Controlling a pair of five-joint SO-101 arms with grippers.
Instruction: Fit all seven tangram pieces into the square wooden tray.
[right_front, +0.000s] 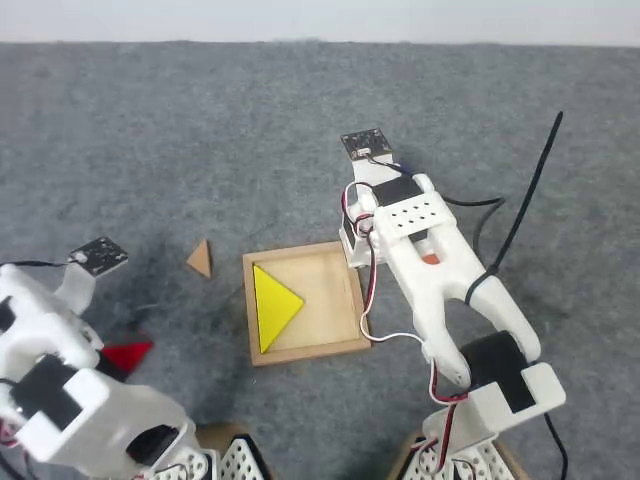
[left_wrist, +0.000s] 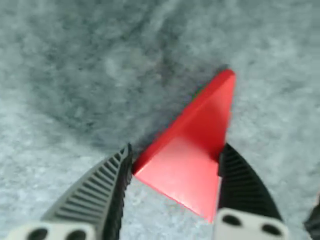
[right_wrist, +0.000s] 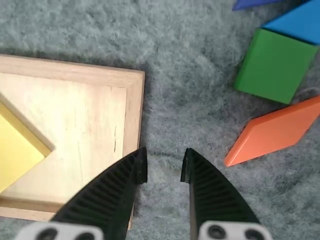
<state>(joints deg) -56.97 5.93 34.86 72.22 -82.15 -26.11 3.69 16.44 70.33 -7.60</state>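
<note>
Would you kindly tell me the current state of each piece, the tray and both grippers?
Tray: holds one piece.
Yellow triangle: flat in tray.
Red triangle: between the open left fingers.
Left gripper: open around red triangle.
Right gripper: narrowly open, empty.
Tan triangle: loose on carpet.
Green square: on carpet.
Orange parallelogram: on carpet.
Blue piece: on carpet.
</note>
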